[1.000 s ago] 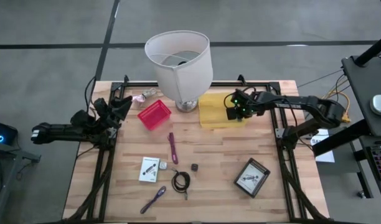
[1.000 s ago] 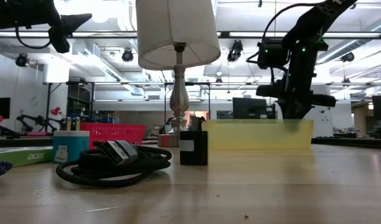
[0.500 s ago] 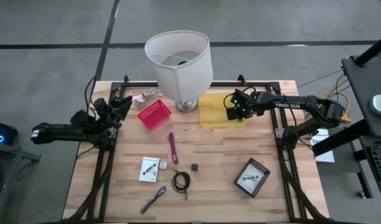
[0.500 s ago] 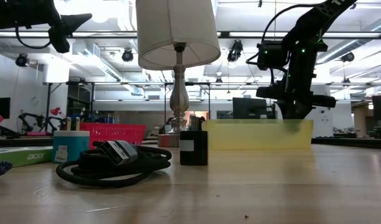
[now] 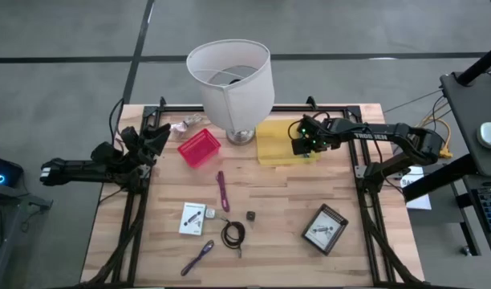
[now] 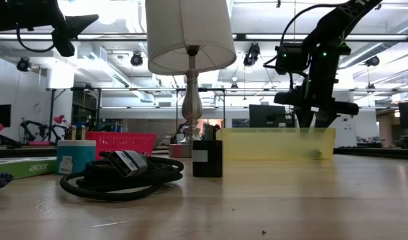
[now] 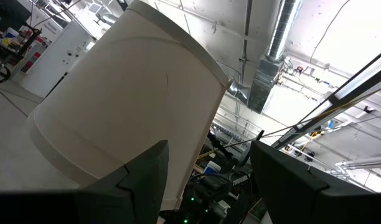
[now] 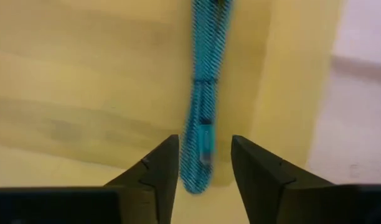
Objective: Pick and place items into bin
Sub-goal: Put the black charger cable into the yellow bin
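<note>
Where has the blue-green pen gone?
The teal pen lies inside the yellow bin at the table's far right side, beside the lamp, directly under the right end effector, whose fingers are open around it.

The yellow bin (image 5: 279, 143) sits at the tabletop's far edge, right of centre. A teal pen (image 8: 203, 112) with a dark woven pattern lies flat inside it along one wall. One purple stick (image 5: 222, 190) lies mid-tabletop, pointing away from the bin; the second (image 5: 198, 257) lies slanted near the front edge. A coiled black cable (image 5: 233, 234) rests between them, with a tiny black cube (image 5: 250, 216) just beside it. A white packet (image 5: 193, 218) lies flat left of the cable.
</note>
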Motion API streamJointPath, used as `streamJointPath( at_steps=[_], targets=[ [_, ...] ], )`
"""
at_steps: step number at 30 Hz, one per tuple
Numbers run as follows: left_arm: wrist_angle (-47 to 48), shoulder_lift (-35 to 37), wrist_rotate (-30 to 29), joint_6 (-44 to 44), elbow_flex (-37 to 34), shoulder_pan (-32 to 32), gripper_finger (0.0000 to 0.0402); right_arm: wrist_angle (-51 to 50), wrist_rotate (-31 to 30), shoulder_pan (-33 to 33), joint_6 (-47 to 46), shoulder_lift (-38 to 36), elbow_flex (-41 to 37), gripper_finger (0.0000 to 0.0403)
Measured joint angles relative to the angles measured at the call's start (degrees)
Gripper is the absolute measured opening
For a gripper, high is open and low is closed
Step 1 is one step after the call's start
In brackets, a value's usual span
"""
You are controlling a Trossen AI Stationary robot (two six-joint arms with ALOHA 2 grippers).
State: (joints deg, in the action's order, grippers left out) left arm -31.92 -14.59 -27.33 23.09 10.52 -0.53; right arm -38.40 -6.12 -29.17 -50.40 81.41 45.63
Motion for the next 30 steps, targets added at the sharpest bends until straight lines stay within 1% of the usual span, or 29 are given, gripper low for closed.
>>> streamJointPath(
  at_steps=[5, 14, 20, 23, 25, 28, 30],
  targets=[
    [0.0, 0.0, 0.0, 0.0, 0.0, 0.0, 0.0210, 5.4, -0.1, 0.4, 7.9, -0.6, 1.3, 0.0141],
    [0.0, 0.0, 0.0, 0.0, 0.0, 0.0, 0.0210, 14.7, 0.2, 2.2, 21.3, -1.5, 6.0, 0.0132],
    [0.0, 0.0, 0.0, 0.0, 0.0, 0.0, 0.0210, 17.6, 0.6, 4.8, 31.9, -1.5, 8.5, 0.0137],
    [0.0, 0.0, 0.0, 0.0, 0.0, 0.0, 0.0210, 18.0, 3.4, 6.1, 35.2, -1.5, 8.9, 0.0143],
    [0.0, 0.0, 0.0, 0.0, 0.0, 0.0, 0.0210, 18.0, 6.7, 7.0, 36.4, -1.5, 9.0, 0.0146],
    [0.0, 0.0, 0.0, 0.0, 0.0, 0.0, 0.0210, 19.5, 14.7, 8.7, 39.6, -1.5, 8.8, 0.0151],
    [0.0, 0.0, 0.0, 0.0, 0.0, 0.0, 0.0210, 21.2, 19.4, 10.0, 39.9, -1.5, 8.6, 0.0155]
  ],
)
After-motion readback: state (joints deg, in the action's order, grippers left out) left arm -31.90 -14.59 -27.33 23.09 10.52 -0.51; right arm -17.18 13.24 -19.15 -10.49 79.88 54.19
